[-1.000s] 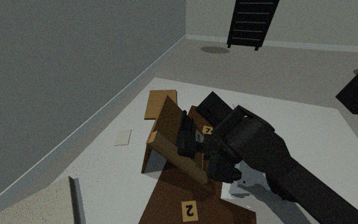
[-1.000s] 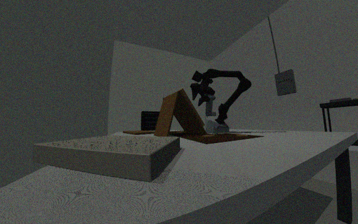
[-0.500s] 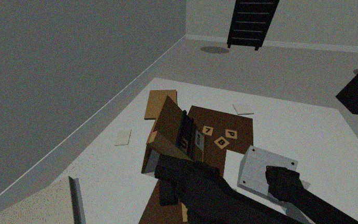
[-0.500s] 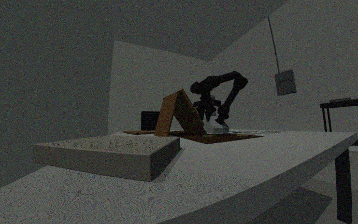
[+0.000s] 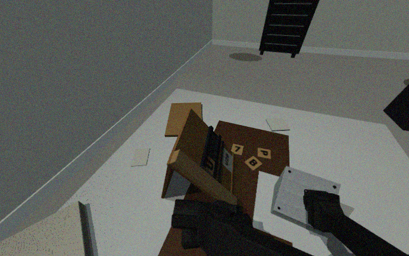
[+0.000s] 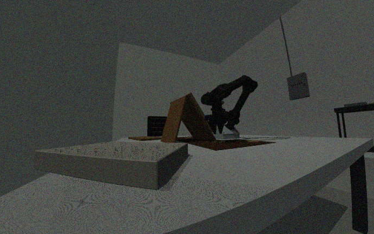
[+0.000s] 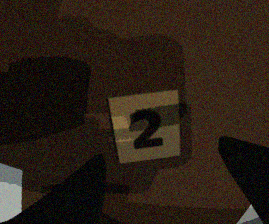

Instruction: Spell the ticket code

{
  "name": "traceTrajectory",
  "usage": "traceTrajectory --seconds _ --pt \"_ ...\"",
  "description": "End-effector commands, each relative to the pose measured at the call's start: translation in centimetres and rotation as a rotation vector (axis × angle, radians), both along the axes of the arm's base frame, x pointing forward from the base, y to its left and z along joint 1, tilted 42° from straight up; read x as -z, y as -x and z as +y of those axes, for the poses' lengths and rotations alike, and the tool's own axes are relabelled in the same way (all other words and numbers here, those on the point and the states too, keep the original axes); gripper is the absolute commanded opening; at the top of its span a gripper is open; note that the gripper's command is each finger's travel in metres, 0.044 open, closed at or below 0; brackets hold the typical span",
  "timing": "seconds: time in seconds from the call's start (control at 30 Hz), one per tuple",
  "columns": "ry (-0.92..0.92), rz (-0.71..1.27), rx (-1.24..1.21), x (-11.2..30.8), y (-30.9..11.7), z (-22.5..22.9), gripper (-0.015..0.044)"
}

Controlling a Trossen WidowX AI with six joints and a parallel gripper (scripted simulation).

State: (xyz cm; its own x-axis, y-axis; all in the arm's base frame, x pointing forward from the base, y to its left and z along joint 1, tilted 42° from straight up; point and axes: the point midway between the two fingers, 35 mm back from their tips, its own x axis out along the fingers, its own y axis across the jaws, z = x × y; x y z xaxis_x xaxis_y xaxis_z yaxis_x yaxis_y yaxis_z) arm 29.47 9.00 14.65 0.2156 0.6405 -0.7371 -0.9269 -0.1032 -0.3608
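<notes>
My gripper (image 6: 217,131) (image 7: 162,152) is open and empty, low over the brown mat, its fingertips apart around the lower part of the 2 tile (image 7: 150,102). In the top view the arm hides this tile and the fingertips. The 7 tile (image 5: 237,149), the B tile (image 5: 253,162) and the P tile (image 5: 264,153) lie flat on the brown mat (image 5: 279,143). The dark rail (image 5: 211,138) runs along the leaning board (image 5: 193,133) (image 6: 196,123). One tile (image 5: 210,165) sits in the rail; its letter is unclear. The ticket (image 5: 227,159) below is too blurred to read.
A flat wooden panel (image 5: 183,119) lies behind the board. A pale thick slab (image 5: 40,229) (image 6: 94,168) lies near the counter's left side. Two thin pale squares (image 5: 141,157) (image 5: 278,124) lie on the counter. The grey arm base plate (image 5: 295,191) stands beside the mat.
</notes>
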Motion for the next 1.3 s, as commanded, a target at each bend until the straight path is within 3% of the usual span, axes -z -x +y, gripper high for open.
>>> traceTrajectory --seconds 0.0,1.27 --pt "0.004 0.014 0.002 1.6 -0.2 1.1 0.0340" --pt "0.002 0.014 0.002 3.8 -0.7 2.8 0.0340"
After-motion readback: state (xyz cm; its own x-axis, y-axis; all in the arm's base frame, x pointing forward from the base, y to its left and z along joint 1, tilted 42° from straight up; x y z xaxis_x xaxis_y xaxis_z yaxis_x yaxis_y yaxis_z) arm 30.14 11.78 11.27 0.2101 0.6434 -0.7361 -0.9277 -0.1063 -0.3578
